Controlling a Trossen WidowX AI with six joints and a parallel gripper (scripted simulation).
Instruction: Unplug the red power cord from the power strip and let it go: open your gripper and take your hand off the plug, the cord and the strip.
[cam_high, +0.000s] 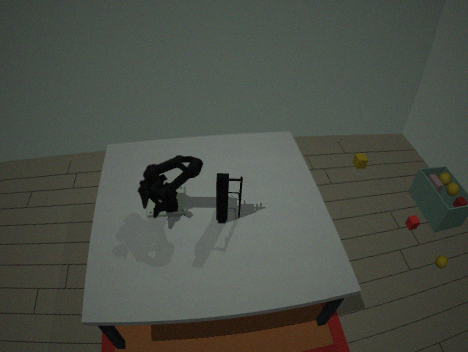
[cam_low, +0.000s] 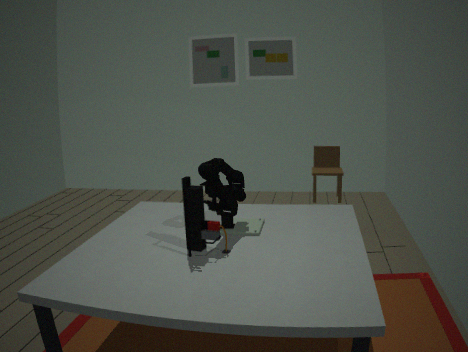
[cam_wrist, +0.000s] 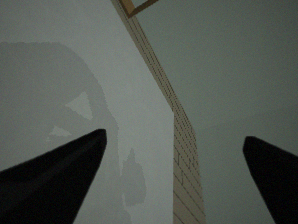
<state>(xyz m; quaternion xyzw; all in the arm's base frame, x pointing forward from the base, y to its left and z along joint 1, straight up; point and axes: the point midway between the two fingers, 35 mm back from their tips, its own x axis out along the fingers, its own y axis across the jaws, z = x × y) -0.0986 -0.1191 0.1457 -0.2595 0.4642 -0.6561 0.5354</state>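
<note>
Arm (cam_high: 167, 182) folded low over grey bench (cam_high: 280, 260) — tool released, fingers spread wide, nothing between them.

Wrist view: two dark fingers sit at the frame's left and right edges with only bench surface, bench edge and wall in the gap. Exterior view: a red plug (cam_low: 212, 225) lies low beside the foot of a black upright stand (cam_low: 192, 215), with a thin cord (cam_low: 226, 242) looping down to the bench just in front — whether the plug is seated in the strip cannot be told, since the strip itself is too dark to make out. Tool (cam_low: 227, 217) is folded back by the arm's base, well away from the plug. Pale flat plate (cam_low: 255, 225) lies under the arm's base.
</note>
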